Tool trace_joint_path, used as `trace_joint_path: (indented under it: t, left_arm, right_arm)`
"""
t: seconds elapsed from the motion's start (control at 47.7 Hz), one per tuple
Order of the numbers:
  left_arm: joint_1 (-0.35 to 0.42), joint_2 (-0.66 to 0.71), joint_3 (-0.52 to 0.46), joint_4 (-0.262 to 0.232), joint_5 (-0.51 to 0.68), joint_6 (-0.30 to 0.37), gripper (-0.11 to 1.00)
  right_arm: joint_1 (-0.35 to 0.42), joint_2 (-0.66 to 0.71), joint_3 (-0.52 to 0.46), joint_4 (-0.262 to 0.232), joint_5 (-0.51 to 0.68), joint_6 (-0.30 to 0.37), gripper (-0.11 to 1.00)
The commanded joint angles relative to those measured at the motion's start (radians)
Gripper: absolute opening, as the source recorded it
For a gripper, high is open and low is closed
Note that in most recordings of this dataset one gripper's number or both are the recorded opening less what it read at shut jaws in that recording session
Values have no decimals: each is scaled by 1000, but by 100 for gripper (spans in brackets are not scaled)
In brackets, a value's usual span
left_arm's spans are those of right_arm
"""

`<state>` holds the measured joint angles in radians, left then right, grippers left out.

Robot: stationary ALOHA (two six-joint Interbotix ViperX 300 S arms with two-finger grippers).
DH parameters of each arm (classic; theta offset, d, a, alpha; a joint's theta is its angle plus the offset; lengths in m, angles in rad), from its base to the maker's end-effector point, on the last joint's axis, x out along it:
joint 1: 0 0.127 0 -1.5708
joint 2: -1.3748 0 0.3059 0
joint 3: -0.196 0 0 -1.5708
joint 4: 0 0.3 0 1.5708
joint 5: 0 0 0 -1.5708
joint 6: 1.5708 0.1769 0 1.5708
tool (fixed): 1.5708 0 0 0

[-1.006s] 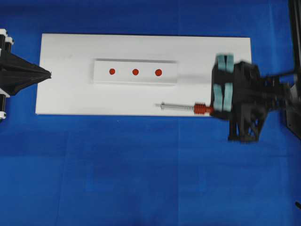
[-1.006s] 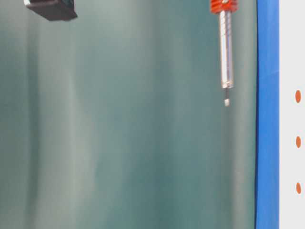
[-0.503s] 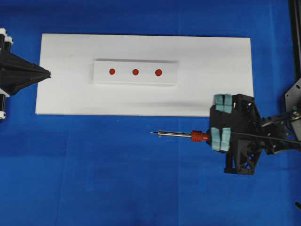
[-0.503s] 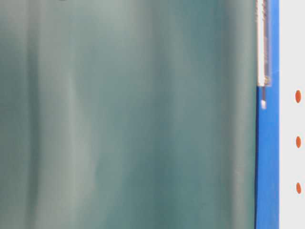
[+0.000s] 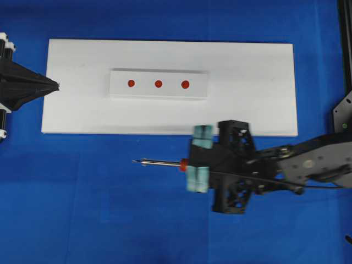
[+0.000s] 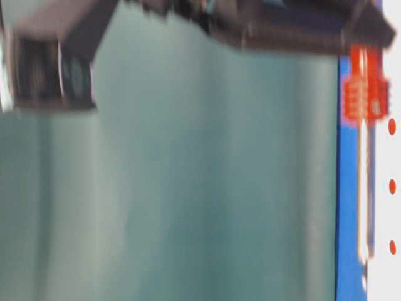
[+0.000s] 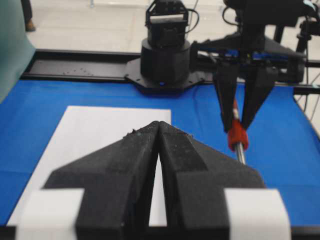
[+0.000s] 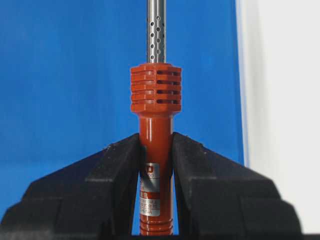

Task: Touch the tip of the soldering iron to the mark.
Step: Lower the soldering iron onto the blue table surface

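Observation:
My right gripper [image 5: 192,163] is shut on the red-orange handle of the soldering iron [image 5: 162,162], which lies level over the blue cloth in front of the white board [image 5: 247,71]. Its silver shaft points left. The mark [image 5: 158,84] is the middle red dot on the raised white strip [image 5: 144,91], well behind the tip and not touched. In the right wrist view the soldering iron [image 8: 156,90] sits clamped in the right gripper [image 8: 156,145]. My left gripper [image 5: 58,86] rests shut and empty at the board's left edge, as the left wrist view shows of this left gripper [image 7: 158,125].
Two outer red dots [image 5: 131,83] [image 5: 185,84] flank the mark. A black frame rail [image 5: 345,44] runs along the right edge. The iron's thin black cord trails back over the right arm [image 5: 313,165]. Blue cloth [image 5: 110,209] covers the table around the board.
The right gripper carried the iron forward off the board's front edge, then leftward over the blue cloth. The left gripper stayed still.

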<state>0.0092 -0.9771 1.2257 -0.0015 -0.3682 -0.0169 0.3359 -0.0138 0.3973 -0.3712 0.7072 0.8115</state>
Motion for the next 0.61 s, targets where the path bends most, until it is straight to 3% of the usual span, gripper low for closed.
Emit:
trace_joint_path:
  t: [0.0, 0.23, 0.587]
  left_arm:
    - [3, 3, -20, 2, -11, -2, 2]
    - [2, 3, -17, 3, -9, -2, 2]
    - [2, 5, -15, 3, -6, 0, 2]
  right_arm:
    - [-15, 28, -74, -12, -11, -2, 6]
    - [-32, 117, -184, -14, -26, -20, 6]
    - [-32, 147, -183, -14, -66, -12, 6]
